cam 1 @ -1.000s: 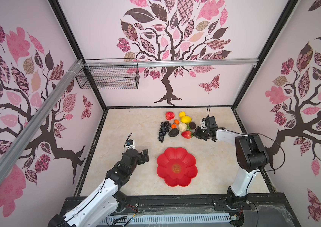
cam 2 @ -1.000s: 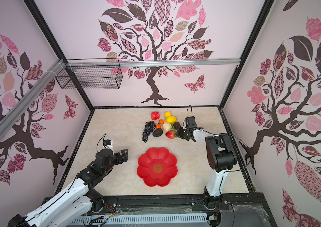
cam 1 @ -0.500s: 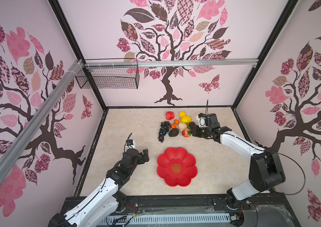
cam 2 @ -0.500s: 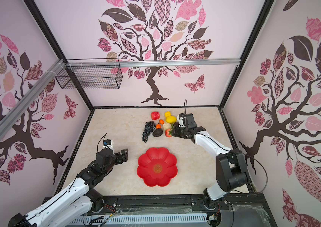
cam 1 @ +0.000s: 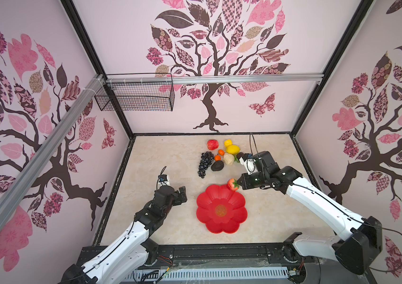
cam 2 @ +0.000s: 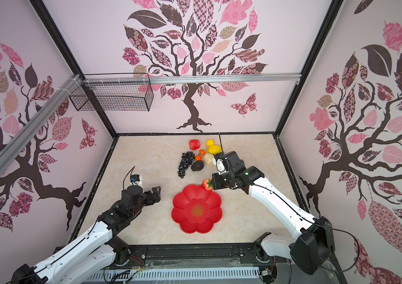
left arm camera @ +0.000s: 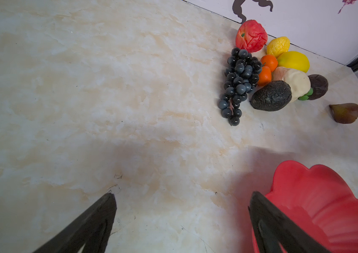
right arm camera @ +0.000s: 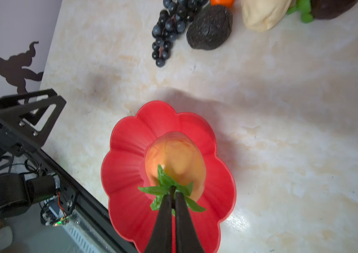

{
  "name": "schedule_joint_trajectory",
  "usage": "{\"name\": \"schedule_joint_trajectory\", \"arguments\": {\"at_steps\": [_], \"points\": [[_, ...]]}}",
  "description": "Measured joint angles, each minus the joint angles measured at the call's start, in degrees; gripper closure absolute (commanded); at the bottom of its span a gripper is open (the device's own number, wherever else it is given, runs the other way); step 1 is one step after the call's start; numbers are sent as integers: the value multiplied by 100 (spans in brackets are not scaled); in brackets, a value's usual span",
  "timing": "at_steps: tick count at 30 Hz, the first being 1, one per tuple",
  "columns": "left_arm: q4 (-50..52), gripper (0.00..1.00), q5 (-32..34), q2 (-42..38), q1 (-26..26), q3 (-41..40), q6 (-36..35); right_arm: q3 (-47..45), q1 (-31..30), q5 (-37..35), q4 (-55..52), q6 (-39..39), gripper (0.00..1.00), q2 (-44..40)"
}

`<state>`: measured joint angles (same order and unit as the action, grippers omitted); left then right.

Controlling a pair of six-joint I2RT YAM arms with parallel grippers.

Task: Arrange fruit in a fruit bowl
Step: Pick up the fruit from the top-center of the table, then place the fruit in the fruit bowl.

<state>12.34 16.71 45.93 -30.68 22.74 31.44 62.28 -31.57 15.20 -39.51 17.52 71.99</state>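
Note:
The fruit bowl, a red flower-shaped dish (cam 1: pixel 209 205) (cam 2: pixel 184 205) (left arm camera: pixel 327 197) (right arm camera: pixel 127 153), lies on the marble table with nothing in it. My right gripper (cam 1: pixel 238 184) (cam 2: pixel 212 184) (right arm camera: pixel 173 192) is shut on the green leafy cap of a strawberry (cam 1: pixel 233 184) (cam 2: pixel 207 184) (right arm camera: pixel 175 162), held in the air over the bowl's far right rim. The other fruit lies behind the bowl: black grapes (cam 1: pixel 204 162) (left arm camera: pixel 238 85), red apple (cam 1: pixel 212 144), lemon (cam 1: pixel 232 149), cream pear (cam 1: pixel 229 159), avocado (cam 1: pixel 217 166) (left arm camera: pixel 271 95), two oranges (left arm camera: pixel 269 62). My left gripper (cam 1: pixel 182 193) (cam 2: pixel 156 193) (left arm camera: pixel 181 195) stands open left of the bowl, holding nothing.
A brown pear (left arm camera: pixel 345 112) lies apart from the pile, and a dark fruit (left arm camera: pixel 318 86) sits beside the cream pear. A black wire basket (cam 1: pixel 136 98) hangs on the back wall at the left. Patterned walls enclose the table on three sides.
My right gripper has lifted the strawberry out of the pile and carried it forward to the bowl's far rim. The left arm has not moved.

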Motion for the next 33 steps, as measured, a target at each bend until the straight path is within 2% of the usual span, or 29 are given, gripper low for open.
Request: {"name": "schedule_joint_trajectory", "arguments": {"at_steps": [11, 22, 33], "points": [[-33, 2, 15, 101, 0, 0, 0, -474, -350, 74, -566, 46, 100, 52], [-35, 2, 15, 144, 0, 0, 0, -439, -490, 109, -511, 92, 100, 800], [-33, 2, 13, 190, 0, 0, 2, -356, -501, -245, -520, 162, 100, 1193]]}}
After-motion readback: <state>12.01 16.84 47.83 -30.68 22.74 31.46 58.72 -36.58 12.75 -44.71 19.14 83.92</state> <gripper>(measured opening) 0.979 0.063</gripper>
